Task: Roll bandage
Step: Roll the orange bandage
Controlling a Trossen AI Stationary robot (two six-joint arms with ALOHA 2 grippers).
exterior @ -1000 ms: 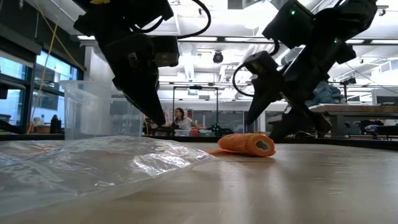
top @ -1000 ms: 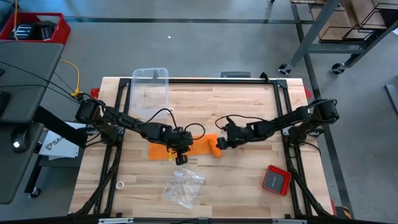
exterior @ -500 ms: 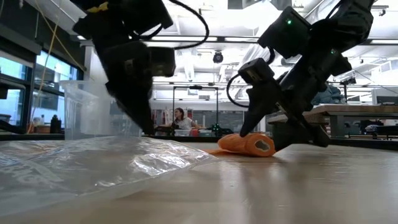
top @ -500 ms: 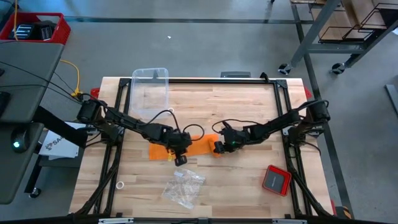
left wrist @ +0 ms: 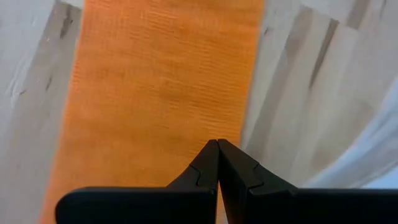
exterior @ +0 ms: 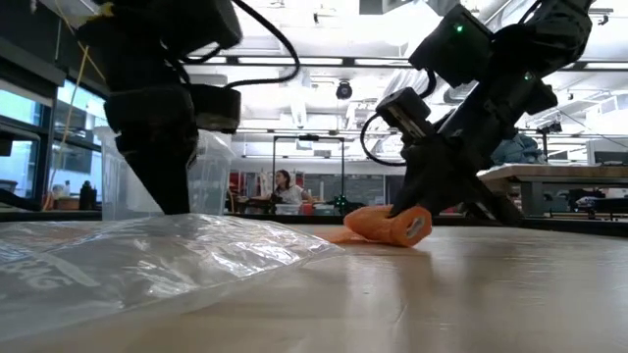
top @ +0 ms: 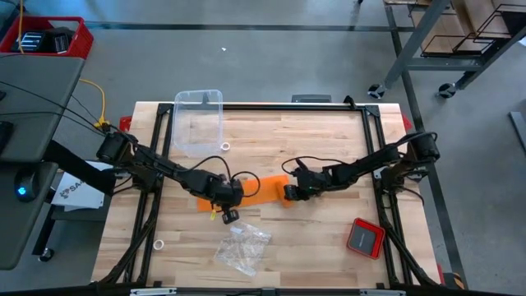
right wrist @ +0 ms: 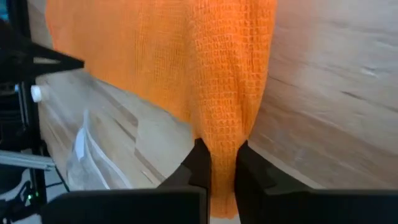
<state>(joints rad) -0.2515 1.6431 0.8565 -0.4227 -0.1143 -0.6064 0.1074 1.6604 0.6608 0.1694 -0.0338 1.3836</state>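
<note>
Only legible txt: "SA…" in dark letters on white sheet (top: 76, 191) off the table (top: 329, 140) edge, ~9 o'clock in high view; rest cut off by the arm. No other readable labels, nos. or signs.

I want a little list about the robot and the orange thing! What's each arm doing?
thing: orange bandage, partly rolled, the rest lying flat on the wooden table
right gripper: jaws pinched on the rolled end of the bandage
left gripper: jaws shut, tips over the flat strip
nearby: clear plastic bag, clear tub, red square device
</note>
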